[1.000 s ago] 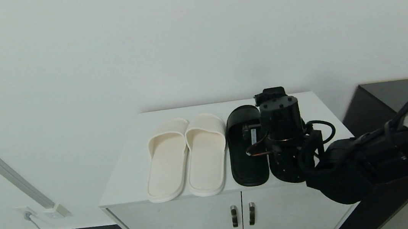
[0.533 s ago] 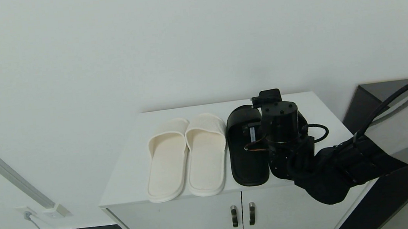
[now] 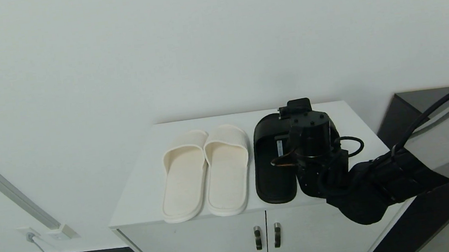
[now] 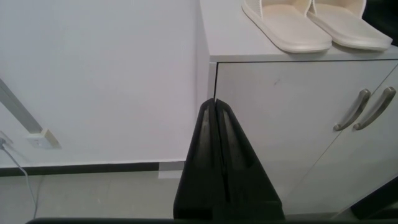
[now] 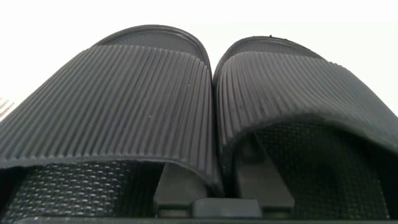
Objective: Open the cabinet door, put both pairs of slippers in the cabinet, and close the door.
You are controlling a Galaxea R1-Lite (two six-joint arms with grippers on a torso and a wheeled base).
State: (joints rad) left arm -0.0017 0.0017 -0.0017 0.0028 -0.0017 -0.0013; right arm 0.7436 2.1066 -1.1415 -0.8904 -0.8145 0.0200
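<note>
- Right end effector (image 5: 221,183): clamped on black slippers (image 3: 272,167) atop cabinet (image 3: 143,194); the pinch on their inner walls may slip and drop one.
- Doors (image 3: 217,245): shut, so entry is blocked.
- Left end effector (image 4: 216,134): closed, empty.
- White slippers (image 3: 225,172): just beside; may be nudged.

You'll see the black slippers (image 5: 149,93) have matt, rubbery straps ribbed in fine ridges, over footbeds with a small pebbled grain. The white slippers (image 3: 204,174) look like the same soft foam or rubber (ribbed straps, plainer footbeds), and they are matt too. Your cabinet (image 3: 143,194) is smooth white board with a faint satin sheen, and its handles (image 4: 351,111) are brushed metal. The left gripper (image 4: 216,109) is smooth black plastic with a dull gloss.
</note>
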